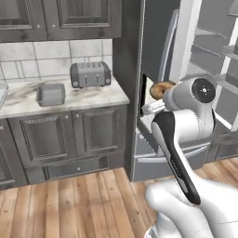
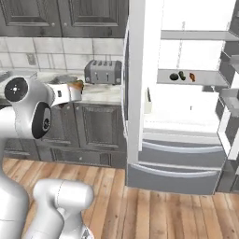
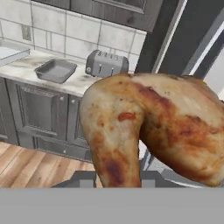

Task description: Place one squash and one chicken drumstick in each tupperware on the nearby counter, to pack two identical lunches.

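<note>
My gripper [image 1: 157, 98] is shut on a plump golden-brown chicken drumstick [image 1: 161, 88], held in the air beside the open fridge, right of the counter [image 1: 108, 96]. The drumstick [image 3: 148, 122] looms close in the hand view with its lower end between the fingertips. A mid-grey tupperware [image 1: 51, 94] sits on the counter, nothing showing in it from the hand view [image 3: 56, 71]. A paler tupperware [image 3: 11, 51] shows at the far left. On a fridge shelf lie a round dark squash [image 2: 174, 76], a slim squash [image 2: 182, 74] and an orange-brown drumstick [image 2: 192, 76].
A grey slotted toaster [image 1: 90, 74] stands on the counter right of the grey tray. The white fridge door [image 2: 140, 79] stands open between counter and shelves. Dark cabinets hang above the counter and wooden floor lies below.
</note>
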### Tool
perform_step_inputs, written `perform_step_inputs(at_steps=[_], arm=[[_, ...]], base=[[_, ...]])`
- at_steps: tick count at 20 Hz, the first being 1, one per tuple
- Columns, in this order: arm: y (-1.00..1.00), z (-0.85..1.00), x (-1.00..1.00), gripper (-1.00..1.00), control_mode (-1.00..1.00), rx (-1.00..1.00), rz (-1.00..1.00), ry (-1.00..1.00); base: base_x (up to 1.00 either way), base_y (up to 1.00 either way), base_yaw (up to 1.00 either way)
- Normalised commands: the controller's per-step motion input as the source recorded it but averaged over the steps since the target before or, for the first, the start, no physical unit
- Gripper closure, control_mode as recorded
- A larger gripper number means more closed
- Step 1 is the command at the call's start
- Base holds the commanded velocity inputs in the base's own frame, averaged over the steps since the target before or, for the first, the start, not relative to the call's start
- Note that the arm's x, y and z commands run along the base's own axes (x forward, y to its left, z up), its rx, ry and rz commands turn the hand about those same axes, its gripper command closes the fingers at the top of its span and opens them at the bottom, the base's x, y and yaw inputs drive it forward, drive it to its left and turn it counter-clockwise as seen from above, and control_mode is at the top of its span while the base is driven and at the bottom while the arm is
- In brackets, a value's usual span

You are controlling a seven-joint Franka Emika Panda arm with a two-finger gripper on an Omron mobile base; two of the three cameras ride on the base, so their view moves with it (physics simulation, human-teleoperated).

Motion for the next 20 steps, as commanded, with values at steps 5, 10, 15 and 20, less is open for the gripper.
perform_step_inputs(at_steps=[5, 10, 15, 20], arm=[[0.00, 0.00, 0.00, 1.00, 1.00, 0.00, 0.00, 0.00], [0.00, 0.00, 0.00, 1.00, 1.00, 0.00, 0.00, 0.00], [0.00, 0.00, 0.00, 1.00, 1.00, 0.00, 0.00, 0.00], [0.00, 0.00, 0.00, 1.00, 1.00, 0.00, 0.00, 0.00]], base=[[0.06, 1.00, -0.17], [0.34, 1.00, -0.18], [0.88, 0.82, -0.07], [1.00, 0.29, -0.05]])
